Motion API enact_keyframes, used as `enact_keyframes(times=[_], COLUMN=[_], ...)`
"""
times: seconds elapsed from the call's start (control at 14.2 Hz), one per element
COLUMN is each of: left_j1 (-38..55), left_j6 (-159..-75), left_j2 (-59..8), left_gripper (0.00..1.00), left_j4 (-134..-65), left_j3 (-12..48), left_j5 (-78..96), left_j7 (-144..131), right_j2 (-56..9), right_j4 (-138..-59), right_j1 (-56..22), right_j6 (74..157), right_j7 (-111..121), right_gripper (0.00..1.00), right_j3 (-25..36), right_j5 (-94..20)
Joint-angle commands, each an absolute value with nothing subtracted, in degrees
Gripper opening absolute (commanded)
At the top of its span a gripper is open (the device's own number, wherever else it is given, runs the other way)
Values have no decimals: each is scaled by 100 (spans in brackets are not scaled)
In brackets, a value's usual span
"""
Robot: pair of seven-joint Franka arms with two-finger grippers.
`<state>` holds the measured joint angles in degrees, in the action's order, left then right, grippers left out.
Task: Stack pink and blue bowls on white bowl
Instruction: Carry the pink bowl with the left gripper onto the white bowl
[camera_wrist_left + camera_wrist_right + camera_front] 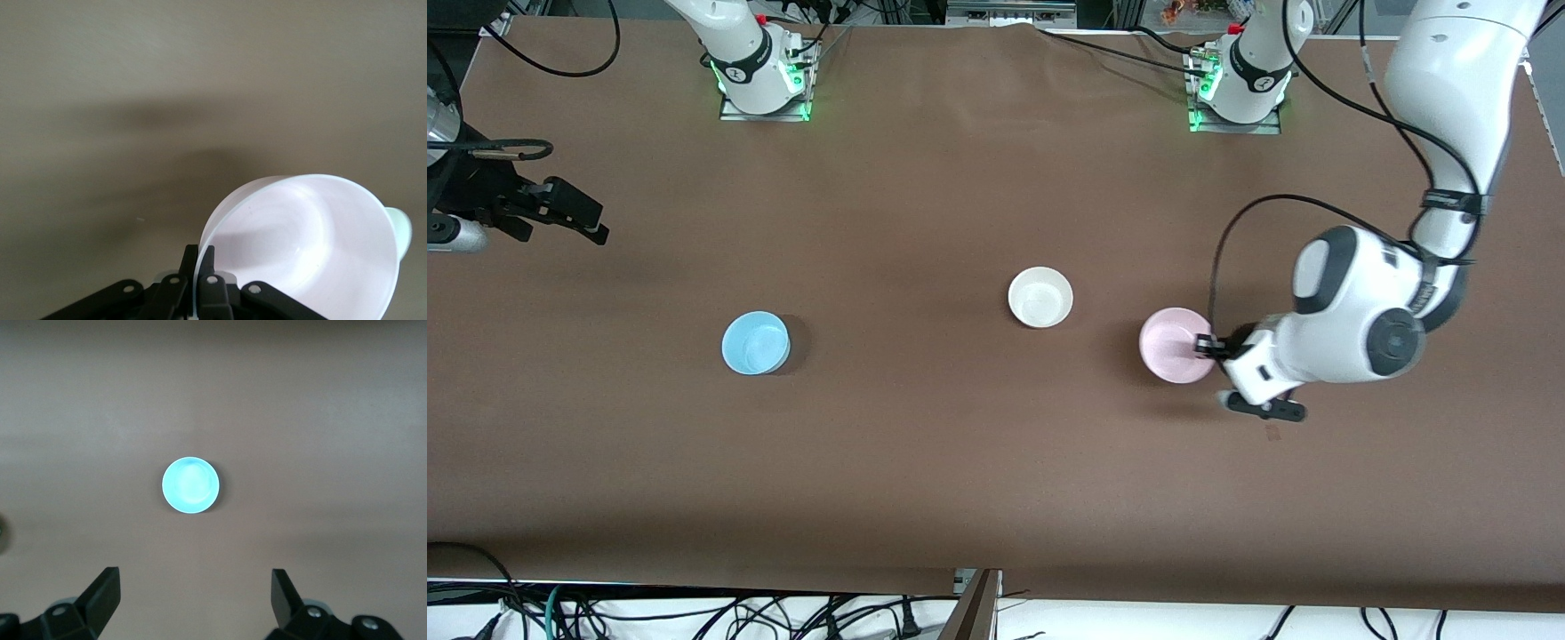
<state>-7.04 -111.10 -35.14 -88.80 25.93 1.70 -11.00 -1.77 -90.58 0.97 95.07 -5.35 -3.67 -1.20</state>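
Left gripper pinches the pink bowl's rim; right gripper hangs spread, waiting.

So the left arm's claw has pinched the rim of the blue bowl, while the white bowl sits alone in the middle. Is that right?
Not quite: the left claw is shut on the rim of the pink bowl, not the blue one. The front view shows it, and the left wrist view shows the rim between the fingers. The blue bowl sits untouched toward the right arm's end. The white bowl does sit alone.

Right gripper partly cut off at the front view's edge; pink bowl's lower rim cropped in left wrist view.
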Motion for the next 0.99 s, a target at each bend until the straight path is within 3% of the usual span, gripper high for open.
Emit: enact_keyframes(times=[0.0,0.42,0.92], left_j1=[-151,851,1116], left_j6=[-11057,-11091,-11424], left_j2=[-3472,-3533,-3753], left_gripper=[0,0,0], left_j4=[-8886,-9009,-9193], left_j3=[2575,2549,2540], left_j5=[246,158,-70], left_j7=[-1992,-2978,-3225], right_j2=[-193,-185,-202], right_j4=[-8974,-8956,-8956], right_j1=[79,97,97], right_j6=[9413,9413,9466], right_j7=[-536,-527,-571], right_gripper=[100,100,100], right_j3=[-378,-369,-352], right_j5=[-26,-26,-9])
